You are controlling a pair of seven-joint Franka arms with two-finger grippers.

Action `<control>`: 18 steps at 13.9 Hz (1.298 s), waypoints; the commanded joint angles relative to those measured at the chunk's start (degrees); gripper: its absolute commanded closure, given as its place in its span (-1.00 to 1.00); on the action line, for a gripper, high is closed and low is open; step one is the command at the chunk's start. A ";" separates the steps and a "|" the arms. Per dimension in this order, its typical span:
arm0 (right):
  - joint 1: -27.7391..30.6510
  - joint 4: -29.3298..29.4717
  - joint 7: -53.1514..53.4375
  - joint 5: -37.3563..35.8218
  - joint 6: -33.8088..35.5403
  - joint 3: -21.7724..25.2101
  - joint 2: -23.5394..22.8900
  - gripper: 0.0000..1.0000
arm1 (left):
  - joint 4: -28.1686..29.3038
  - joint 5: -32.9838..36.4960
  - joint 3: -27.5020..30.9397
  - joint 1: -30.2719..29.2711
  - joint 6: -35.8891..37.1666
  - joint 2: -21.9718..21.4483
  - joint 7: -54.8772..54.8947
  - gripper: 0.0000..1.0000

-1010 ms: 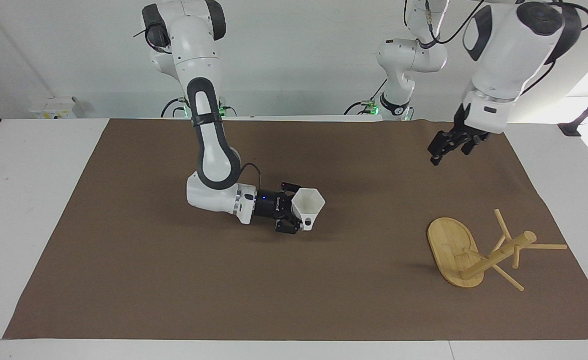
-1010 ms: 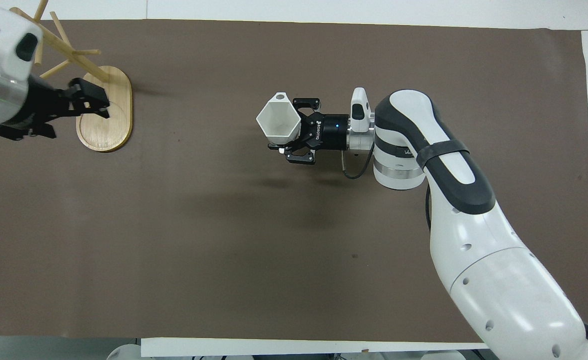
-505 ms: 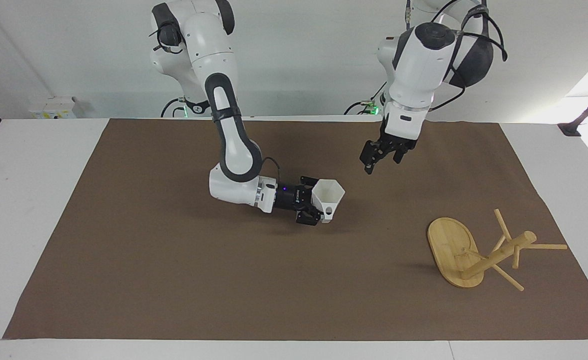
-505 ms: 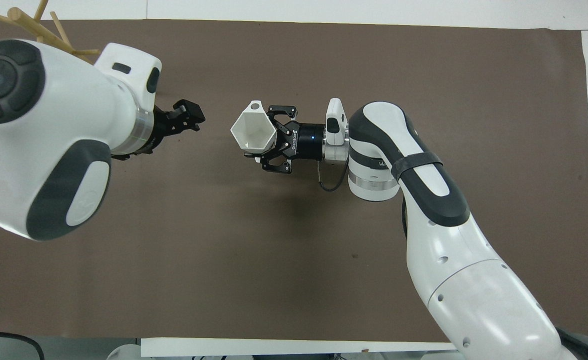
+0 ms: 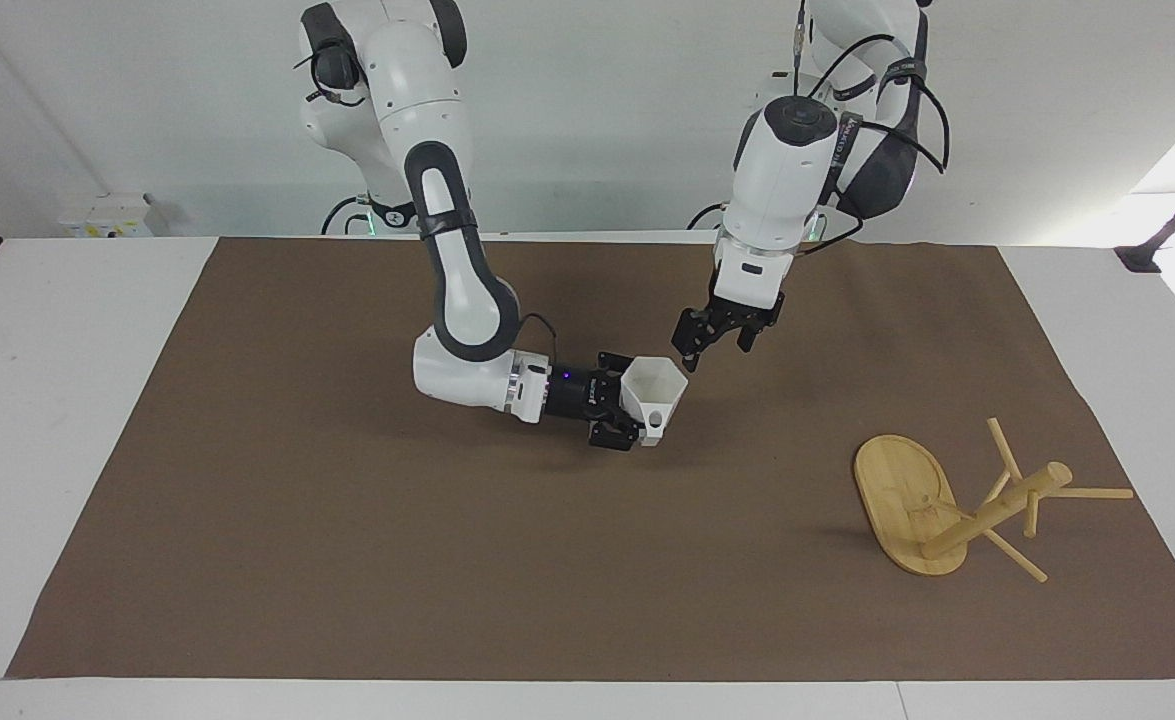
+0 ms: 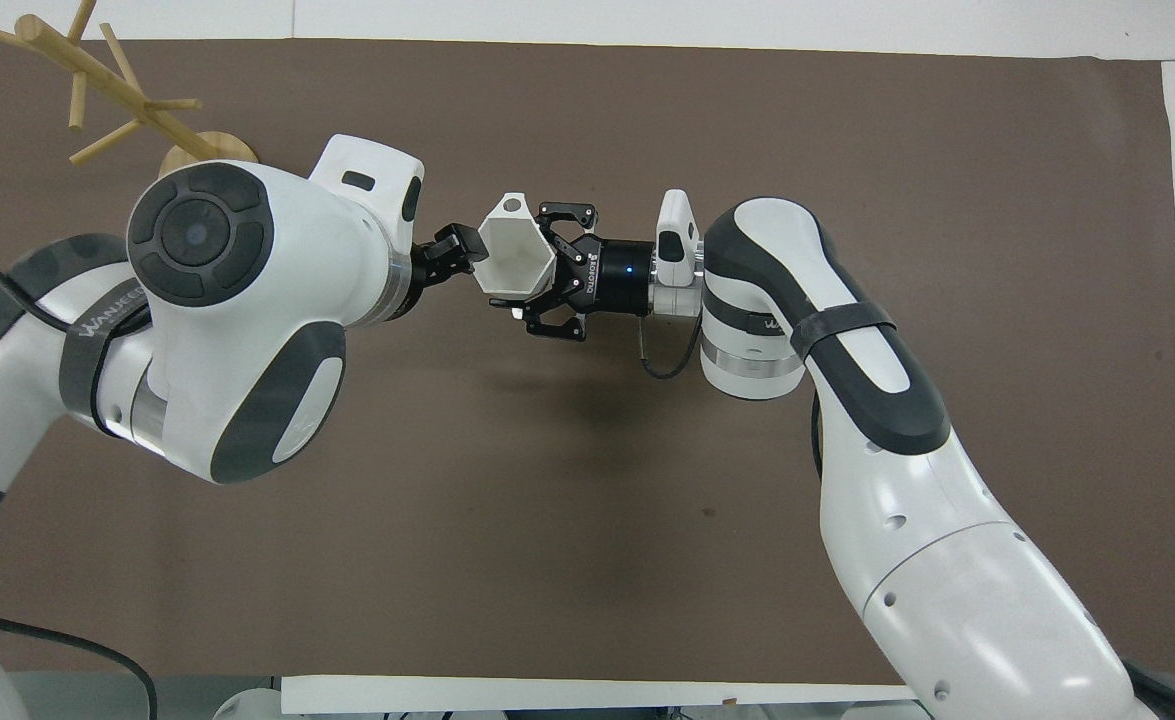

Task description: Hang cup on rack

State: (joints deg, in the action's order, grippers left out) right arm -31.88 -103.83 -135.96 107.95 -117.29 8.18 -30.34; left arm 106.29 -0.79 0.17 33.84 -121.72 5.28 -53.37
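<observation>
Over mid-mat, the right gripper (image 5: 625, 412) reaches in sideways, clamped on the cup (image 5: 653, 393), held off the mat (image 5: 347, 560) with its mouth turned toward the left arm's end; the fingers bite on the outside of the cup body. The left gripper (image 5: 699, 345) hangs just beside the cup rim, fingers apart; contact can't be told. In the overhead view the left arm covers most of the rack base. The rack (image 5: 957, 500) stands upright on its base near the left arm's end of the bench (image 5: 67, 330), well apart from the cup.
</observation>
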 commanded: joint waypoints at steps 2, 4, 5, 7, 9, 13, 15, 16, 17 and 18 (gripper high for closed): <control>0.15 -0.59 -1.15 1.48 0.05 -0.09 0.72 0.19 | 0.24 -0.62 0.89 1.66 -3.34 1.66 -1.21 -1.00; 0.24 -0.59 -1.06 1.48 0.05 -0.09 0.72 0.19 | 0.24 -0.70 0.89 1.84 -3.78 1.83 -1.30 -0.92; 0.15 -0.59 -1.06 1.48 -0.04 -0.09 0.72 0.19 | -0.20 -0.96 0.89 2.10 -3.78 2.18 -2.00 -0.33; 0.24 -0.59 -1.06 1.48 -0.04 -0.09 0.72 0.18 | -0.55 -1.06 0.89 2.19 -3.78 2.45 -2.09 0.68; 0.24 -0.59 -0.97 1.91 -0.04 -0.09 0.72 0.18 | -0.55 -1.14 0.89 2.72 -4.13 2.54 -2.01 0.90; 0.24 -0.59 -0.97 2.62 -0.04 -0.09 0.72 0.17 | -0.55 -1.40 0.80 2.98 -7.29 2.62 -2.01 1.00; 0.59 -0.50 -0.88 2.62 0.05 -0.09 0.72 0.17 | -0.73 -2.46 0.80 3.25 -7.39 3.07 -2.01 1.00; 0.59 -0.50 -0.88 2.62 -0.04 -0.09 0.72 0.14 | -0.82 -2.46 0.88 3.16 -7.30 3.15 -2.09 1.00; 0.59 -0.50 -0.88 2.62 -0.04 -0.09 0.72 0.07 | -0.99 -2.46 0.89 3.07 -7.39 3.15 -2.09 1.00; 0.59 -0.50 -0.97 2.62 0.05 -0.09 0.72 -0.07 | -1.17 -2.46 0.89 2.98 -7.39 3.24 -2.35 1.00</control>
State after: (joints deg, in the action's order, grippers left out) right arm -31.98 -103.92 -137.09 108.66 -117.99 8.15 -30.33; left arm 105.61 -2.15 0.24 35.87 -128.54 8.15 -56.13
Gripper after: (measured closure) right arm 0.233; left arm 0.952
